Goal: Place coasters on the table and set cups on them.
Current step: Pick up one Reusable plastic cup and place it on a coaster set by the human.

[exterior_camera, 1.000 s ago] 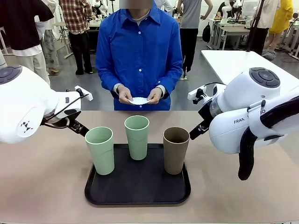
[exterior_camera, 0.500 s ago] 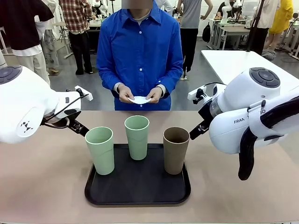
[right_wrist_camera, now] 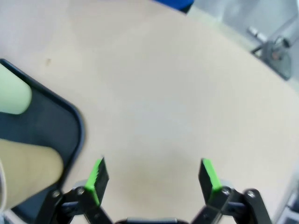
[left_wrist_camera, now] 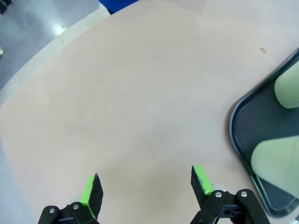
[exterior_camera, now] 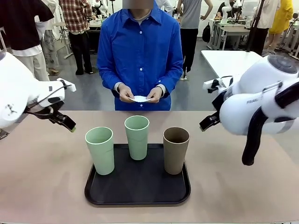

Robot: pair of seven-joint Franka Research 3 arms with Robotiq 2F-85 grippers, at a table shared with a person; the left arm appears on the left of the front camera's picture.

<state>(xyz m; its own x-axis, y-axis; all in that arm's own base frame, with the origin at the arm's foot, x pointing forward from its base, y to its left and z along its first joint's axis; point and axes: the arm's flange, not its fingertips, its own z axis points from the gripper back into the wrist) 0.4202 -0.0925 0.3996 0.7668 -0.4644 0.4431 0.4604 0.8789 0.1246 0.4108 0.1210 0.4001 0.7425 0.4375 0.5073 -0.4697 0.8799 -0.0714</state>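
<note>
Across the table, the coasters sit in the person's hands, none laid yet; all three cups, two mint, one taupe, look empty on the black tray. Left gripper and right gripper hang wide open, and a careless reach among such tall, close tumblers could topple one.

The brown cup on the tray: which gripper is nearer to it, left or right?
Right. The right gripper hangs open off the tray's right edge, beside the brown cup. The left gripper is past the tray's left edge, beyond both mint cups.
</note>
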